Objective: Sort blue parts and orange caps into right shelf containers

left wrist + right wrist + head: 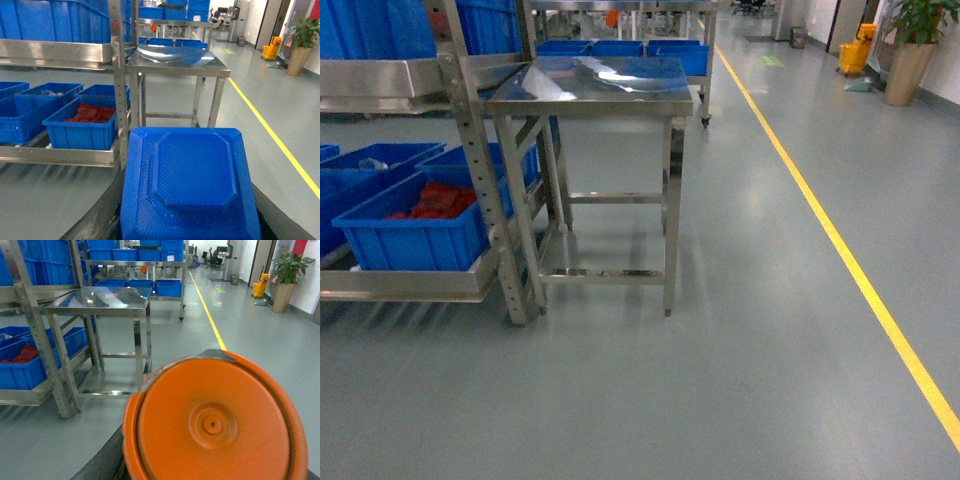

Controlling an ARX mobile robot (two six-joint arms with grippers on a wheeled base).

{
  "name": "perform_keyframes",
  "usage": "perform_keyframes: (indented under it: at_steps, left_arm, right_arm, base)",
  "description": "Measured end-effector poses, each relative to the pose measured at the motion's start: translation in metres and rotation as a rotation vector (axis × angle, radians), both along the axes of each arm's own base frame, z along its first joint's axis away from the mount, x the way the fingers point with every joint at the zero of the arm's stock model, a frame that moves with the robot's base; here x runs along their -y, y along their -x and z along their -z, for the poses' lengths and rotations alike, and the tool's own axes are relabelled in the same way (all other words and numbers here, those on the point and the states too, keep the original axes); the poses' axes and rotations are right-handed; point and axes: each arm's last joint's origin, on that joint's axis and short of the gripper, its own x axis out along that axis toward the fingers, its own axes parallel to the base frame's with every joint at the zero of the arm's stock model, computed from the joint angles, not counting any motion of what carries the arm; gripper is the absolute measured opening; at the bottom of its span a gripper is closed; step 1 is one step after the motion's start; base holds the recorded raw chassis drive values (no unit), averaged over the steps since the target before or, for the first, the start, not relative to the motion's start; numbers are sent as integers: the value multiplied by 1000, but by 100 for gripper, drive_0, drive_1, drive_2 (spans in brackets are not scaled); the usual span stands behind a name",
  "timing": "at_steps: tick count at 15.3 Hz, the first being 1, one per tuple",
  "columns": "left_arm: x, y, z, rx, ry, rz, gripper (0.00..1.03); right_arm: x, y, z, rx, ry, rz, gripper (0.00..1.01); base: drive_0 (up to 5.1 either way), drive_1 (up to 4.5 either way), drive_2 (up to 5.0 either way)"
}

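A blue part (192, 180), a flat stepped block with cut corners, fills the lower left wrist view. My left gripper (190, 231) is shut on it, and a dark finger (100, 220) shows beside it. A round orange cap (215, 425) fills the lower right wrist view, with my right gripper (215, 467) shut on it. Blue crates, the shelf containers (415, 245), stand on a steel rack's low shelf at the left of the head view; the nearest (80, 136) holds red pieces. Neither gripper shows in the head view.
A steel table (590, 95) with a bare shiny top stands right of the rack upright (480, 170). More blue crates (620, 47) sit on a cart behind. A yellow floor line (840, 250) runs along the right, with a potted plant (910, 60) and a yellow mop bucket (855, 50) far off.
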Motion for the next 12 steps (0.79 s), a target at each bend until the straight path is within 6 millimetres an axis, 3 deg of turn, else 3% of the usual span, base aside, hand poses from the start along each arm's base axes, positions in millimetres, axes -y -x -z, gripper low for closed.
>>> perform_keyframes:
  at_steps: [12]
  left_arm:
    - [0,0,0,2,0,0,41]
  right_arm:
    - [0,0,0,-2,0,0,43]
  base:
    - [-5,417,-428]
